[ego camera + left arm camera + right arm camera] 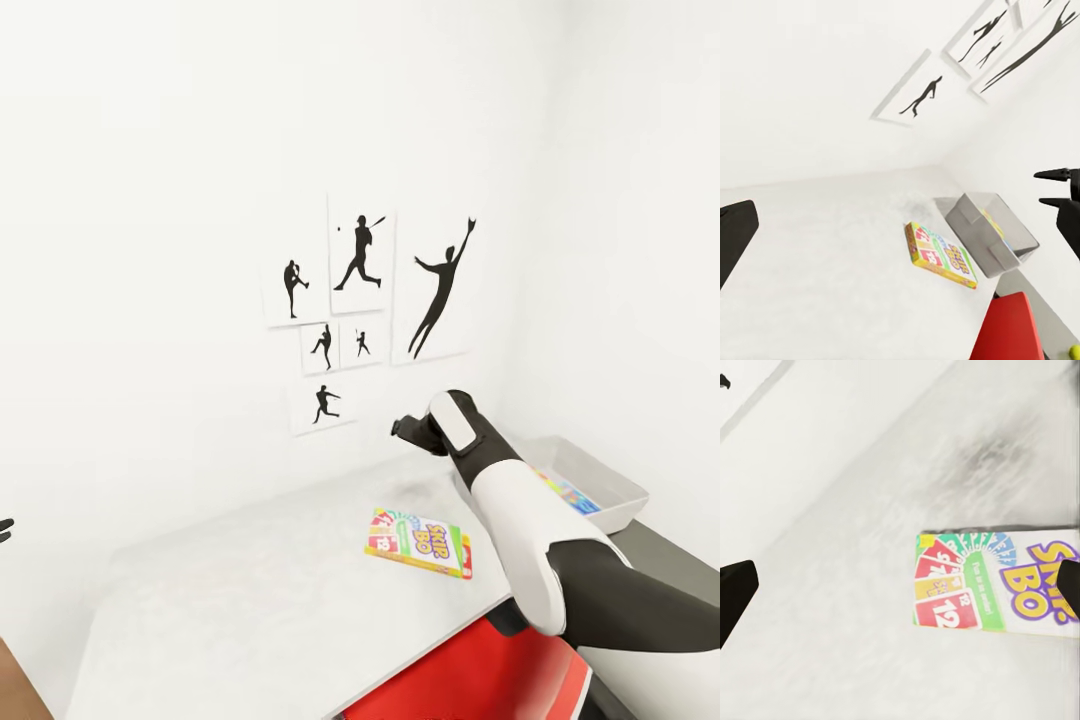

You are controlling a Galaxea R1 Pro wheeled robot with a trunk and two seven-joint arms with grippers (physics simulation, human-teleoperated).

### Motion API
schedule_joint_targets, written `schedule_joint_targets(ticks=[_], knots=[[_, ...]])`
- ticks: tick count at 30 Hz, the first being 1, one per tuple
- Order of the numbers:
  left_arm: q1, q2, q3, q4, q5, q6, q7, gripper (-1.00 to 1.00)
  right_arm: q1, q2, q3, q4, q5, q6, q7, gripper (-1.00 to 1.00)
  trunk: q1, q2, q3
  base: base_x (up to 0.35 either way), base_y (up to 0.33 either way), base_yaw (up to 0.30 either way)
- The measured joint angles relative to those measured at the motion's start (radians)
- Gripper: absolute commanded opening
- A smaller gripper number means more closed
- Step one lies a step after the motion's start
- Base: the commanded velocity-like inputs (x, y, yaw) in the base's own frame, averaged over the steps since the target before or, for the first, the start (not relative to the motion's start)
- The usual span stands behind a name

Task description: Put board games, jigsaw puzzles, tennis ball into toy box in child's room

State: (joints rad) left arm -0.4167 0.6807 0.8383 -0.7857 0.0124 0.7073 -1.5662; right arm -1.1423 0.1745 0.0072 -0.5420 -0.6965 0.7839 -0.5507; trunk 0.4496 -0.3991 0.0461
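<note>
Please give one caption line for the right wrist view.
Open right gripper above the Skip-Bo box lying flat on the white table.

The right arm covers part of the toy box, so only a bit of the colourful thing inside shows. In the right wrist view, the Skip-Bo box runs off the edge. In the left wrist view, a tiny yellow-green spot is cut off too.

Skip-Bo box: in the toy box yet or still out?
Out. The Skip-Bo box lies flat on the white table, apart from the grey toy box.
</note>
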Motion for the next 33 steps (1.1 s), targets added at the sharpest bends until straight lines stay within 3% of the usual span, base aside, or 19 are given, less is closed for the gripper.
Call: schedule_joint_targets(ticks=[14, 21, 24, 25, 26, 28, 33], knots=[[0.001, -0.011, -0.004, -0.027, 0.003, 0.000, 0.000, 1.00, -0.005, 0.000, 0.027, 0.000, -0.002, -0.035, -0.001, 1.00, 0.000, 0.000, -0.021, 0.000, 0.001, 0.000], [0.014, -0.035, -0.041, -0.109, 0.006, 0.006, 0.000, 1.00, -0.006, 0.000, 0.028, 0.000, -0.002, -0.044, -0.001, 1.00, 0.000, 0.000, -0.033, 0.000, 0.000, 0.000], [0.029, -0.057, -0.082, -0.191, 0.008, 0.016, 0.000, 1.00, -0.006, 0.000, 0.029, 0.000, -0.002, -0.046, -0.001, 1.00, 0.000, 0.000, -0.038, 0.000, 0.000, 0.000], [0.033, -0.074, -0.113, -0.234, 0.008, 0.029, 0.000, 1.00, -0.006, 0.000, 0.029, 0.000, -0.002, -0.046, -0.001, 1.00, 0.000, 0.000, -0.039, 0.000, 0.000, 0.000], [0.034, -0.074, -0.114, -0.235, 0.008, 0.029, 0.000, 1.00, -0.006, 0.000, 0.029, 0.000, -0.002, -0.046, -0.001, 1.00, 0.000, 0.000, -0.041, 0.000, 0.000, 0.000], [0.036, -0.101, -0.173, -0.300, 0.008, 0.055, 0.000, 1.00, -0.006, 0.000, 0.029, 0.000, -0.003, -0.046, -0.001, 1.00, 0.000, 0.000, -0.044, 0.000, 0.000, 0.000], [0.033, -0.134, -0.275, -0.411, 0.009, 0.090, 0.000, 1.00, -0.006, 0.000, 0.029, 0.000, -0.003, -0.046, -0.001, 1.00, 0.000, 0.000, -0.052, 0.000, 0.000, 0.000]])
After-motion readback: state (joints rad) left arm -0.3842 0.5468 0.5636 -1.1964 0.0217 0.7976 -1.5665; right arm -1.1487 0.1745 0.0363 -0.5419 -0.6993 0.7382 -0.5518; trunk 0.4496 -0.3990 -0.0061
